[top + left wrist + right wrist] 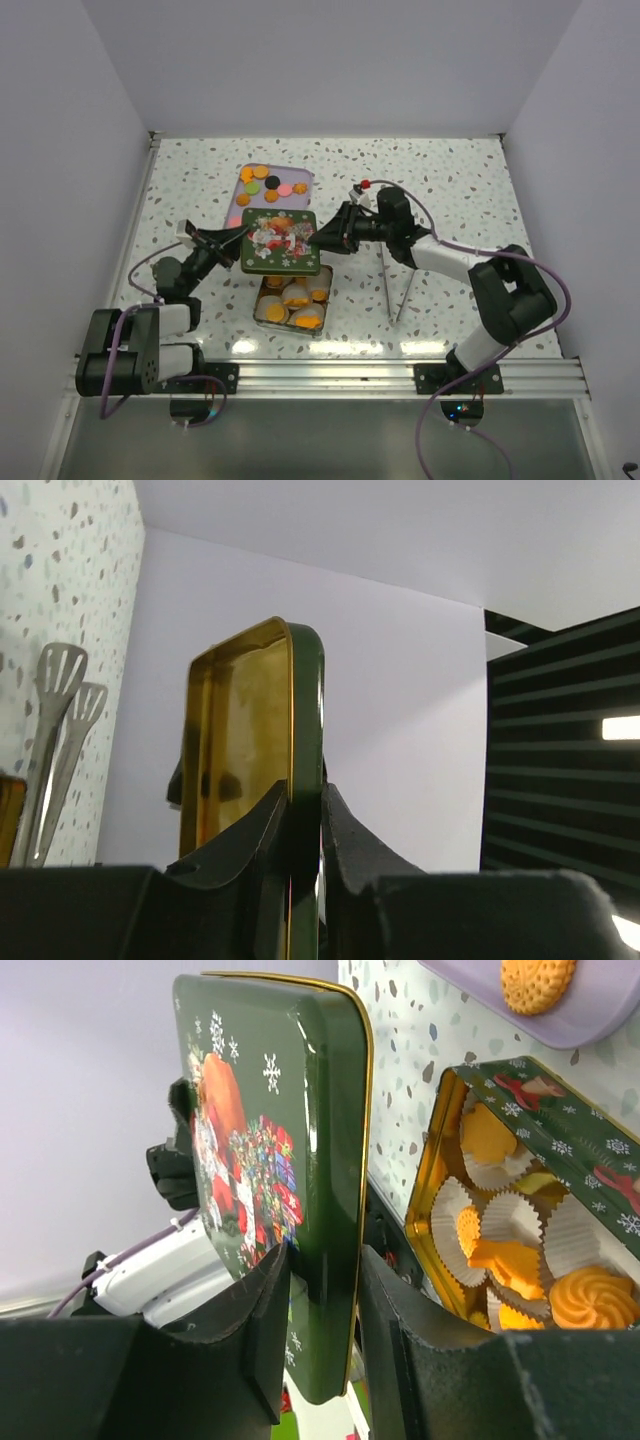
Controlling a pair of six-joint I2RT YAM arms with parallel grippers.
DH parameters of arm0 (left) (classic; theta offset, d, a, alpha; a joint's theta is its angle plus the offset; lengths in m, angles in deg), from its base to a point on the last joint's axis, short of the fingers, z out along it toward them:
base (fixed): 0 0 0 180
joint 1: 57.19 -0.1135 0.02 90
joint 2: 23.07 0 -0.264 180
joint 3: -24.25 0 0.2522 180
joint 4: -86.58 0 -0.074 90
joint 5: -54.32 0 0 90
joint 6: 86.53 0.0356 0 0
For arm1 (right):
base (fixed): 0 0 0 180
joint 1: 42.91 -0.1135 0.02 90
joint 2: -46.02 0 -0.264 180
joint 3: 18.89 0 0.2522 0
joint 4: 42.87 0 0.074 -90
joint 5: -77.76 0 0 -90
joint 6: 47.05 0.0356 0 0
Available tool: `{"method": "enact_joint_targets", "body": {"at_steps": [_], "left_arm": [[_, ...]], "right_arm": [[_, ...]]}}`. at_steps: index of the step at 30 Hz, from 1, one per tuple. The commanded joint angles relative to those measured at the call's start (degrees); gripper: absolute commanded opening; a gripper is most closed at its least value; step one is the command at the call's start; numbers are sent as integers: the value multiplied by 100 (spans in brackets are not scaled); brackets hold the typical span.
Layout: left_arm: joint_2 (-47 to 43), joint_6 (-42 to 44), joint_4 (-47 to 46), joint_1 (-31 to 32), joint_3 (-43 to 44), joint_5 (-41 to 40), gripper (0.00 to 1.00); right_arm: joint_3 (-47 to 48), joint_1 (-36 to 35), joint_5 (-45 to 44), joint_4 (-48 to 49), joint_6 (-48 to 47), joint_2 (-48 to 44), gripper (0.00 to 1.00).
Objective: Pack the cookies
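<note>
The top camera looks down from above and behind both arms [470, 262]. Each wrist camera peers closely past its own fingers [250, 835] at the green lid [280, 242], from opposite edges.

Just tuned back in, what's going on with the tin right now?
Both arms have the green lid between them, held up over the far end of the open tin. The left gripper is clamped on one edge. The right gripper has its fingers either side of the opposite edge, though whether they grip it is unclear. The tin holds cookies in paper cups. Several loose cookies lie on the purple tray behind, and tongs rest on the table.
</note>
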Motion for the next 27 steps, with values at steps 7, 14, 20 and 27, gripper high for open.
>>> {"method": "enact_joint_targets", "body": {"at_steps": [7, 14, 20, 27], "left_arm": [[-581, 406, -1847, -39, -127, 1695, 45], [-845, 1021, -687, -31, -434, 1926, 47], [-1136, 2173, 808, -22, -496, 2119, 47], [-1101, 5952, 5445, -31, 1083, 1805, 47]], "right_arm": [[-102, -133, -529, -227, -165, -1131, 8], [-340, -432, -1144, -1054, -323, -1800, 4], [-1121, -915, -1935, -1257, -218, -2449, 2], [-1667, -1171, -2322, -1186, -156, -2539, 4]]}}
